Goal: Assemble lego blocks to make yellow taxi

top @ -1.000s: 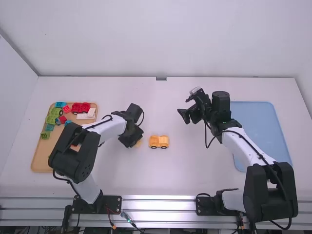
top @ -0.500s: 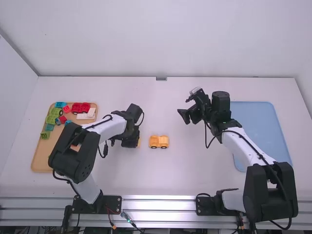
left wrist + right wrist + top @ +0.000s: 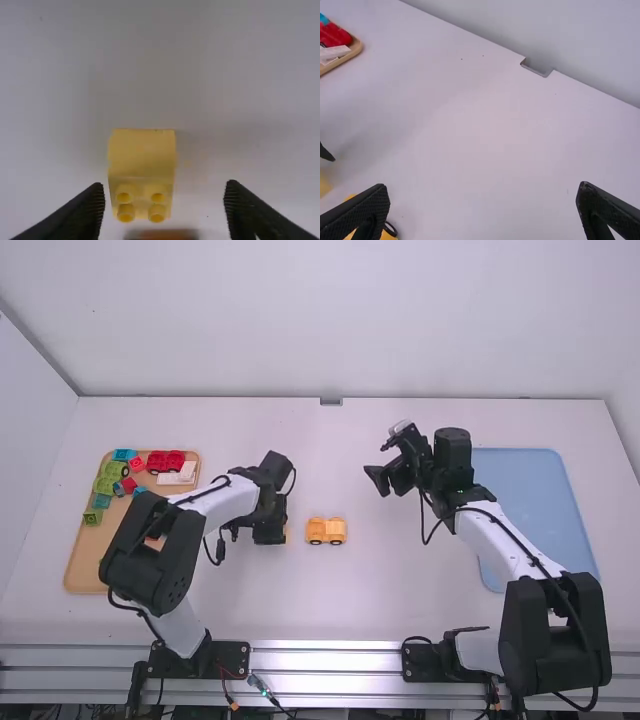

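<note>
My left gripper is low over the table left of the orange-yellow car base, which rests on its wheels mid-table. In the left wrist view my left gripper has its fingers wide apart, with a yellow block showing studs between and beyond them, nearer one finger. Raised over the table's right half is my right gripper. In the right wrist view the same right gripper is open and holds nothing; one finger partly covers the car base, and the yellow block is at the edge.
At the left a wooden tray holds green, red, blue and white blocks, including a red car piece. A blue tray lies at the right, partly beneath the right arm.
The left gripper has turned at the wrist, staying left of the car base. The right arm and the car base have kept still.
</note>
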